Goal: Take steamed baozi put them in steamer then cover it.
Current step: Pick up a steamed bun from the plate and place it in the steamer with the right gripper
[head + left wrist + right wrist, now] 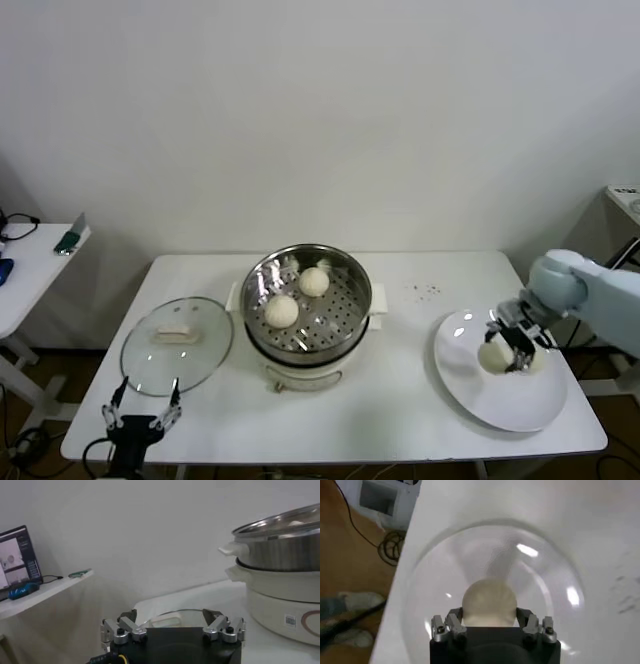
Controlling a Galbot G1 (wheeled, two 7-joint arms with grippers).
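At the head view's lower right, the right end effector is clamped on a baozi over the plate; soft, light dough, best gripped gently across its sides

The right arm is clad in smooth pale blue-grey shells with a rounded joint housing near the wrist. Each hand, the left hand and the right hand, has a black body and silver metal finger linkages fastened with dark screws. A yellow cable shows beside the left hand's black base.
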